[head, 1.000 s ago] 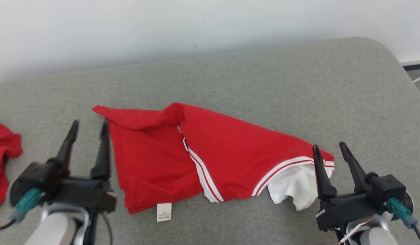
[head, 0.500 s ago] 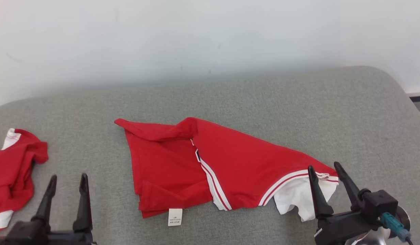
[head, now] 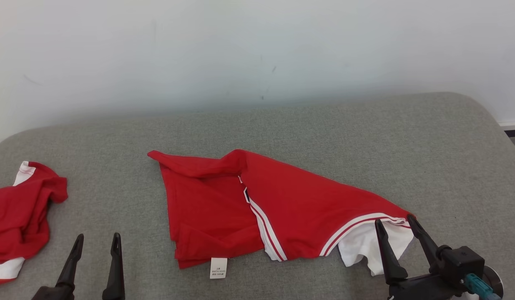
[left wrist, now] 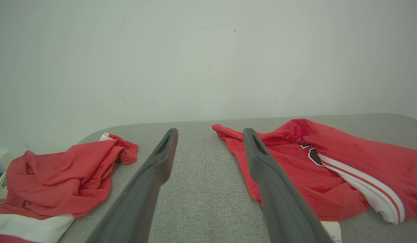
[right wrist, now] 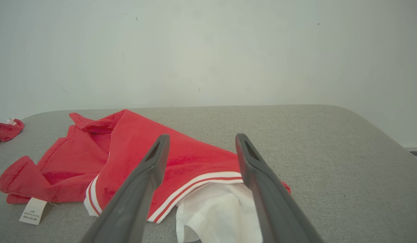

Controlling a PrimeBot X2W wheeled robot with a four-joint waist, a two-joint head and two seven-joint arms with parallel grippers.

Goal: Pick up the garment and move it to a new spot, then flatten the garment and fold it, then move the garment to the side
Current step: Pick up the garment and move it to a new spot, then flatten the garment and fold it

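The garment [head: 290, 204] is red with white stripes and a white lining. It lies loosely folded and rumpled mid-way across the grey cushion [head: 324, 133], with a white label [head: 218, 268] at its near edge. My left gripper [head: 97, 237] stands open over bare cushion, to the left of the garment and apart from it. My right gripper [head: 394, 221] is open at the garment's right corner, over the white lining. In the left wrist view the left gripper [left wrist: 210, 131] frames bare cushion beside the garment [left wrist: 330, 162]. In the right wrist view the right gripper [right wrist: 202, 136] points over the garment [right wrist: 140, 148].
A second red garment [head: 19, 208] lies crumpled at the cushion's left end, also seen in the left wrist view [left wrist: 59, 172]. A pale wall [head: 257, 54] rises behind the cushion. The cushion's right edge curves down toward the floor [head: 513, 133].
The head camera has tilted up, so the whole scene sits lower. My left gripper has drawn back from the garment's left edge. Both grippers stay open.
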